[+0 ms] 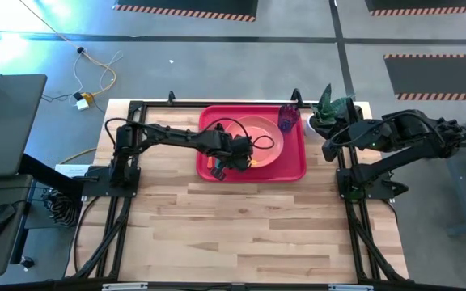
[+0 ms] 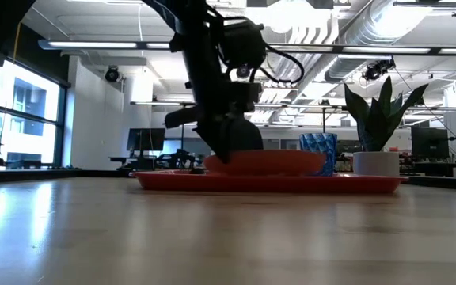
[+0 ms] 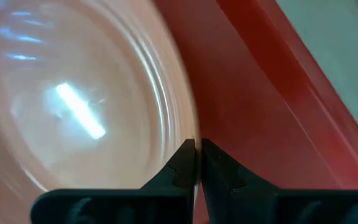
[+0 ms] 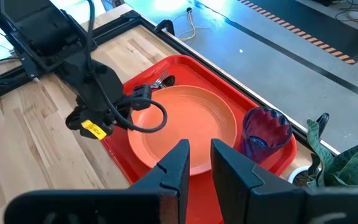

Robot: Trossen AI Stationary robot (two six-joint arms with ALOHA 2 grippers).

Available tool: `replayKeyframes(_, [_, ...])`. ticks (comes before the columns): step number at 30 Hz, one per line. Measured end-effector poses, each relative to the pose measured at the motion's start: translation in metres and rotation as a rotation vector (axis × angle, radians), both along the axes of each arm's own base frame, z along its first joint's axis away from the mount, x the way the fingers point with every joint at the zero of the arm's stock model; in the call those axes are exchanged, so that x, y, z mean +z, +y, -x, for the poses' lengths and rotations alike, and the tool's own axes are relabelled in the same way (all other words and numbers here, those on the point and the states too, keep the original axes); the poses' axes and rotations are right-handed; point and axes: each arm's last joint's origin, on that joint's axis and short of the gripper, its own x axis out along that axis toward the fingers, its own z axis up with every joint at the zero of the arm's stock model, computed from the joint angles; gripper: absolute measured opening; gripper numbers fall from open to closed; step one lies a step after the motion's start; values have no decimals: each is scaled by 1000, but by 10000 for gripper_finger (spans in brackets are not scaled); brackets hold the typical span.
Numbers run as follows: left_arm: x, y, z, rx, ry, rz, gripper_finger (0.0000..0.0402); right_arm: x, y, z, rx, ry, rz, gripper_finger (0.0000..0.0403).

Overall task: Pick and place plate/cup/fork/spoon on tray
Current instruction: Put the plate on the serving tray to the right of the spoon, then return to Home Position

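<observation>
My left hand (image 3: 197, 163) clamped on pink plate (image 3: 73, 93) rim over red tray (image 3: 260, 118), cup (image 1: 289, 118) at tray's far right corner, right hand (image 4: 199, 163) slightly apart, over the surface's right side.

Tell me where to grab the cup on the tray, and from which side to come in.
Grip the cup by its rim, one finger inside and one outside, coming straight down. It stands upright with its mouth open in a corner of the tray. The plate is close on one side and the plant pot on the other, so a sideways approach looks crowded. The right gripper is nearest.
</observation>
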Motion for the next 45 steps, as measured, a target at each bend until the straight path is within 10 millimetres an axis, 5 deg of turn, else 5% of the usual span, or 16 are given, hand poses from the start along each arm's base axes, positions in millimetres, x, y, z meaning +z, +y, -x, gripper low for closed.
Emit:
replayKeyframes(23, [0, 0, 0, -11, 11, -58, 6, 0, 0, 0, 1, -6, -24, 58])
replayKeyframes(45, [1, 0, 1, 61, -5, -35, 58, 0, 0, 0, 3, -6, -26, 58])
